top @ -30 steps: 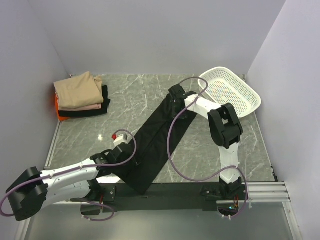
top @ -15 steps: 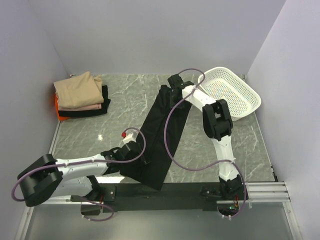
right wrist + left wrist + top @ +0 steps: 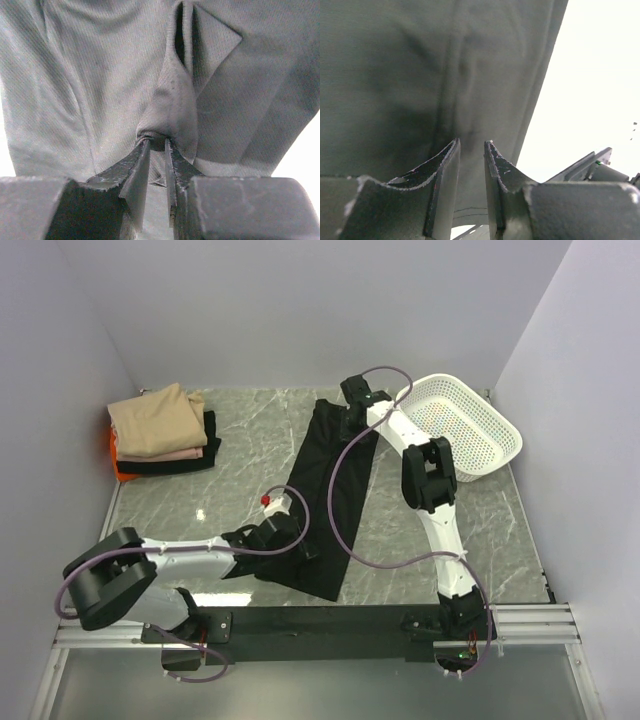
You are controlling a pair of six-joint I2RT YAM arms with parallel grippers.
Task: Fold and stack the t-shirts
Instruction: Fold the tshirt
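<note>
The plain black short-sleeved cotton t-shirt (image 3: 310,490) lies on the grey marbled table top (image 3: 200,500) as a long narrow strip, already folded lengthwise. It runs from the far middle of the table, just beside the white perforated plastic basket (image 3: 505,435), down to the near edge. The right gripper (image 3: 350,405) is at the far end, and its wrist view shows its black fingers (image 3: 137,165) clenched on a gathered pinch of the cloth, with creases fanning out from the nip. The left gripper (image 3: 290,540) sits over the near end. Its fingers (image 3: 445,170) stand narrowly apart with a crease running towards them, but whether any cloth is caught between them cannot be told. The pile of folded tan, pale pink, black and orange tees (image 3: 160,430) rests at the far left, well apart from the strip. Judgement: the step in hand is laying the strip out straight before the crosswise fold, so roughly half of this shirt's work is done. To do the step well, both ends should come down with even tension so the long edges stay parallel. The right pinch is bunched rather than flat, so it should be let go only once that end lies smooth, or the wrinkle will be folded in. The left hold should be confirmed before any lift. The crosswise fold should bring hem to collar squarely, so the packet matches the pile's outline.
</note>
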